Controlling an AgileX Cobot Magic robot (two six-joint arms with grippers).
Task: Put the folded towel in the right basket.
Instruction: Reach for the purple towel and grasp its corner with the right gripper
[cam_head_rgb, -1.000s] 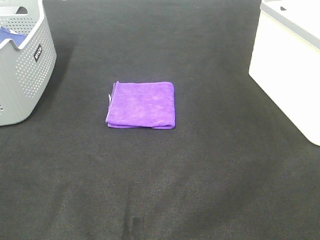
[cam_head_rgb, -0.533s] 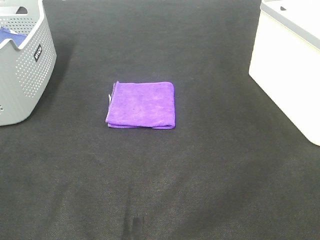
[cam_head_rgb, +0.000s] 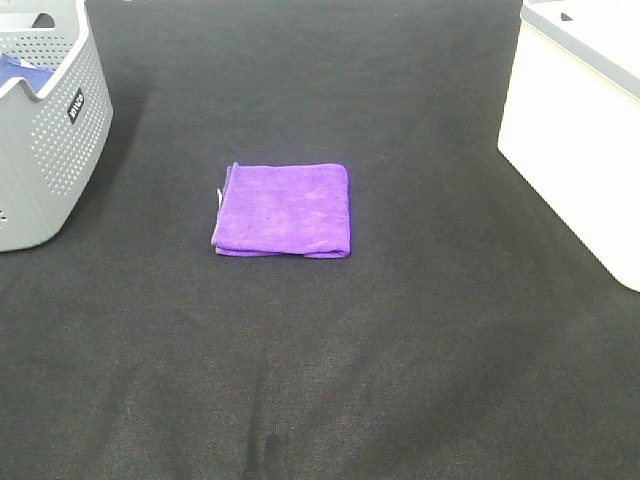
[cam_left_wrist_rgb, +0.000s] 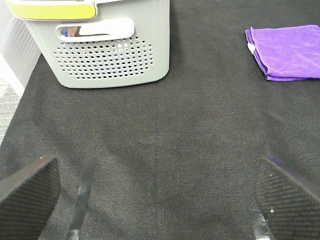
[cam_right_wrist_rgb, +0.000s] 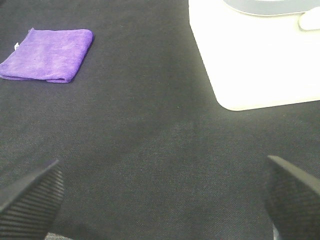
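Nothing has moved since a second ago. The left tool gapes empty. Past the gray basket, the towel lies flat mid-tabletop, well short of the white basket. It looks soft, light and floppy; I'd pinch its thick folded edge. The right tool gapes empty too.

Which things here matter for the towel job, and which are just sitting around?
Part of the job:
- folded purple towel, flat on the mat, untouched
- white basket on the right, the target

Just lying about:
- gray perforated basket on the left
- blue cloth inside it
- black mat under everything
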